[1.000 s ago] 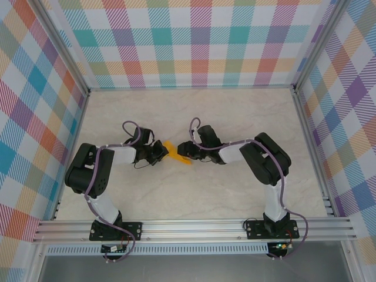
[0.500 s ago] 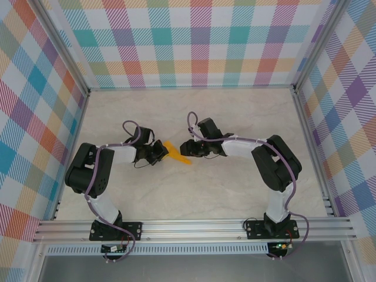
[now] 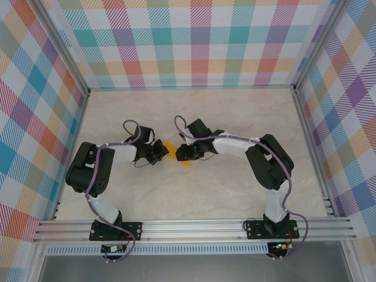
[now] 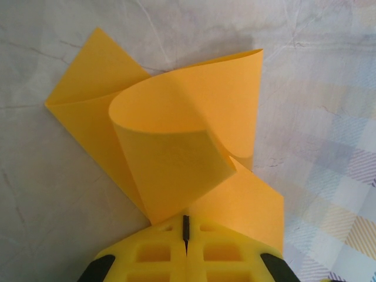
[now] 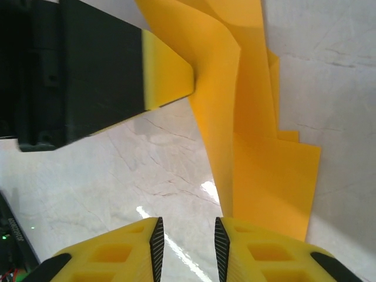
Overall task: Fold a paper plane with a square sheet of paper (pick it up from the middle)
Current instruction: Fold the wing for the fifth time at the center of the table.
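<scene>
Orange-yellow plain thin square sheet of paper [image 4: 176, 135], creased, one flap curled into a loop, lying mid tabletop [image 3: 235, 194] | my left fingers [image 4: 153, 252] pressed together, pinching its edge | my right fingers [image 5: 129, 252] slightly spread, nothing between them, just beside the paper | both arms elbow-bent, wrists pointing inward

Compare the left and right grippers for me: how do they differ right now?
Grip: the left gripper has its jaws shut on the paper; the right gripper has its jaws apart with nothing between them.
Contact: the left gripper pinches the paper's near edge; the right gripper sits just short of it, the paper's edge close by one jaw.
Both have yellow tips and face the same paper.
</scene>
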`<move>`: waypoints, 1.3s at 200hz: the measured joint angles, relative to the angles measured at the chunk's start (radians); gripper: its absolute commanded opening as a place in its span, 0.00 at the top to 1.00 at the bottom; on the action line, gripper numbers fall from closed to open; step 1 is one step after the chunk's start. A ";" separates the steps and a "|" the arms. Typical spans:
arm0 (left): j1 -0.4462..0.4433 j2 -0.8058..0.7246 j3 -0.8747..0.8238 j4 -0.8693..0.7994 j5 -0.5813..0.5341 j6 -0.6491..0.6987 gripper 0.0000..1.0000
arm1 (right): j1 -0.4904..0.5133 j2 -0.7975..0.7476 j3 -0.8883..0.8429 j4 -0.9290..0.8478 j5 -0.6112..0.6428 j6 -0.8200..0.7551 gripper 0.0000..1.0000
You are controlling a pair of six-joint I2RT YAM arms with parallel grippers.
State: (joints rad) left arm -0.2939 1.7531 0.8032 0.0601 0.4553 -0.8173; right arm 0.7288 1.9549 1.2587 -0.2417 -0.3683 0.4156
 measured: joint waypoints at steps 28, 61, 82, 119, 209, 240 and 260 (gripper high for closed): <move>0.000 0.000 0.000 0.000 0.000 0.000 0.95 | 0.003 0.017 0.008 -0.026 0.027 -0.018 0.72; 0.000 0.000 0.005 -0.006 0.000 0.000 0.95 | 0.011 0.018 0.020 -0.046 0.050 -0.037 0.72; 0.000 0.000 0.005 -0.007 0.000 0.000 0.95 | 0.013 0.018 0.022 -0.050 0.059 -0.040 0.71; 0.000 0.001 0.006 -0.008 0.000 0.000 0.95 | 0.013 0.017 0.020 -0.041 0.080 -0.037 0.70; 0.000 0.002 0.008 -0.009 0.000 0.000 0.95 | 0.013 -0.028 -0.043 0.005 0.141 -0.010 0.72; 0.000 0.002 0.008 -0.009 0.000 0.000 0.95 | 0.013 -0.028 -0.041 0.015 0.112 -0.004 0.79; 0.000 0.002 0.008 -0.009 0.000 0.000 0.95 | 0.013 -0.024 -0.035 0.016 0.089 -0.004 0.79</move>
State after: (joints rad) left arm -0.2939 1.7554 0.8108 0.0509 0.4557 -0.8177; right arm 0.7418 1.9305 1.2236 -0.2260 -0.2790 0.4114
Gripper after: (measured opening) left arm 0.058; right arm 0.213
